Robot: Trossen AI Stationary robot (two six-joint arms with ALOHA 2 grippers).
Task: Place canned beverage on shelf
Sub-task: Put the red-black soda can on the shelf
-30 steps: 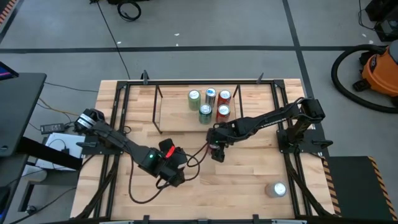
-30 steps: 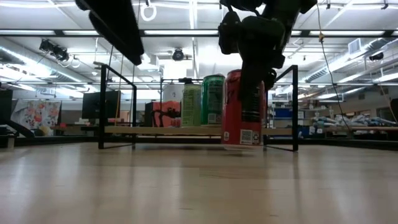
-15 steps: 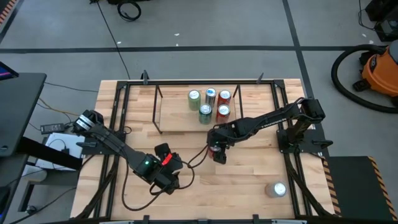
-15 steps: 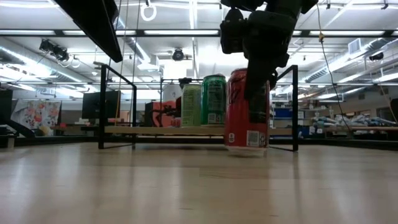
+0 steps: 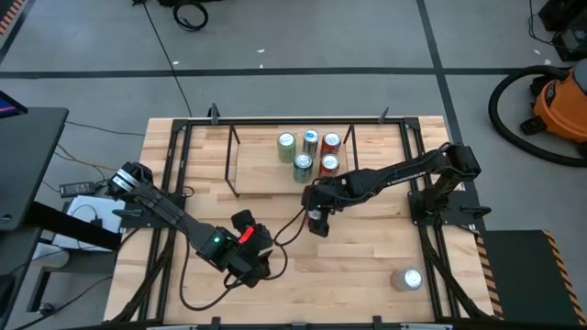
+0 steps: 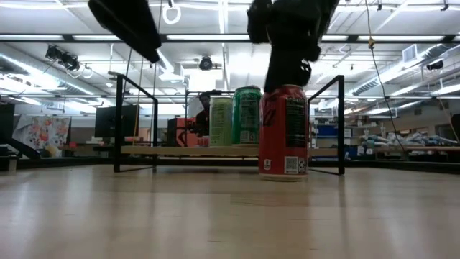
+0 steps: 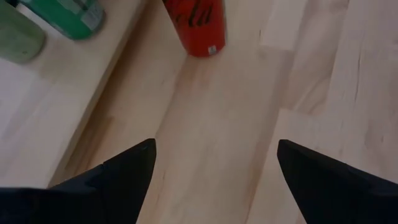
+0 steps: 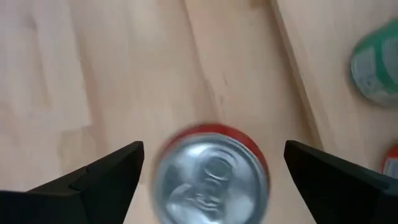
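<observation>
1. Right now the red can [image 6: 284,132] stands upright on the table [image 5: 367,266], just in front of the shelf [image 5: 261,180], on the near side of its deck edge.
2. Right gripper [image 8: 211,165] hangs directly above that can, jaws spread wide, one finger either side of the silver can top [image 8: 211,174]; in the low view the fingers are up off the can body, nothing held.
3. Right arm [image 5: 394,172] reaches in from the right side of the table towards the centre.
4. Shelf deck carries five cans at its right end: two green ones [image 5: 287,142], [image 5: 303,163], a blue-topped one [image 5: 311,138] and two red ones [image 5: 331,141], [image 5: 328,164], all upright and bunched together.
5. Left part of the shelf deck is bare wood.
6. Left gripper [image 7: 211,162] hovers over the near-left part of the table, well apart from the shelf, jaws wide, nothing between them. Its wrist view looks across at the red can and the shelf edge.
7. One more silver-topped can [image 5: 409,279] stands alone at the near right of the table, well apart from both grippers.
8. Off the table: orange shop vac [image 5: 559,101] on the floor, far right.
</observation>
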